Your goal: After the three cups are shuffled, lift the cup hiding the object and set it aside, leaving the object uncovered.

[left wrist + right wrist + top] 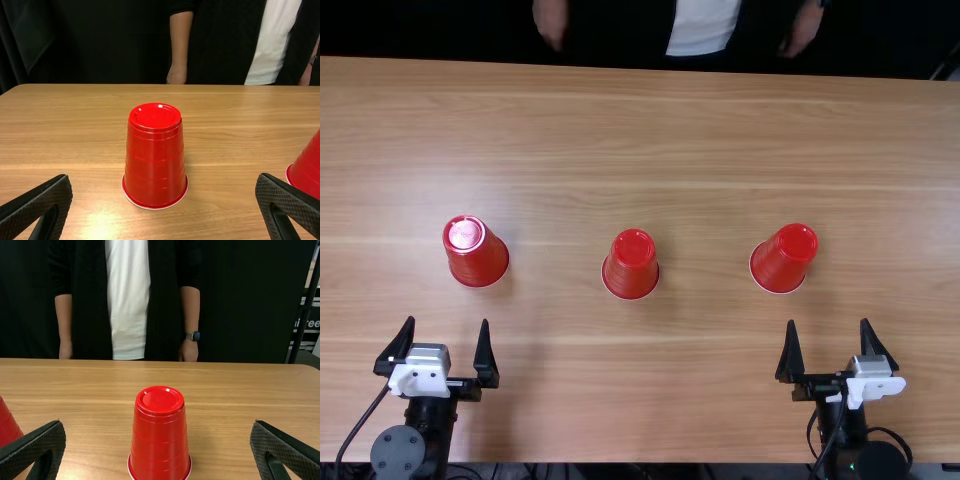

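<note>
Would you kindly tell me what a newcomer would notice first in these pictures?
Three red cups stand upside down in a row across the wooden table: the left cup, the middle cup and the right cup. The left tool and the right tool sit open at the near edge, facing the outer cups without touching them.

I log left cup (476, 252), ahead of left gripper (445, 324): red, white rim. Middle cup (631, 265), right cup (784, 259): same. Table (640, 150): light brown, wood-grained. Fingers (280, 195): black, cross-hatched.
</note>
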Available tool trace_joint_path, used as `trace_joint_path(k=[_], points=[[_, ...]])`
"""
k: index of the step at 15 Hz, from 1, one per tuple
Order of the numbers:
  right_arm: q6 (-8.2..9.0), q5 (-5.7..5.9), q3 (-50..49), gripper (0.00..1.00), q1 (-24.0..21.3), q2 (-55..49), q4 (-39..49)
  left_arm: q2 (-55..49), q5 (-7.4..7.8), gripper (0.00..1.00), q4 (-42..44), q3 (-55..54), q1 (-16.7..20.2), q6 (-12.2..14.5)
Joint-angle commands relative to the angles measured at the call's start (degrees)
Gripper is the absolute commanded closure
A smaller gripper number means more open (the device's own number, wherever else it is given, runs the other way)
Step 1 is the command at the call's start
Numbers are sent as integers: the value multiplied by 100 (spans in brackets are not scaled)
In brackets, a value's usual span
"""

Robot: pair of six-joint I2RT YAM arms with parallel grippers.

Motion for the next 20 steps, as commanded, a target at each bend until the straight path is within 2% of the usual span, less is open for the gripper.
trace_joint_path(k=[1, 4, 6, 8, 11, 13, 17, 18, 20], points=[[34, 6, -42, 0, -64, -40, 35, -67, 55, 0, -3, -110, -1, 56], [-29, 16, -7, 0, -64, -40, 46, -67, 55, 0, 8, -110, -1, 56], [-40, 16, 371, 0, -73, -40, -28, -67, 55, 0, -77, 65, 8, 45], [-40, 16, 810, 0, -117, -40, -165, -67, 44, 0, -341, 953, -1, 45], [-29, -16, 1637, 0, -117, 715, -334, 707, 44, 0, -1342, 2122, 8, 56], [-19, 6, 2340, 0, -126, 1199, -1125, 1190, 44, 0, -1807, 2869, 8, 66], [-40, -16, 3931, 0, -126, 2218, -2675, 2385, -72, 0, -3389, 4425, 17, 66], [-29, -26, 4291, 0, -126, 2508, -3013, 2684, -167, 0, -3779, 4820, 34, 66], [-19, -26, 5064, 0, -126, 3027, -3825, 3581, -198, 0, -4433, 5752, 96, 66]])
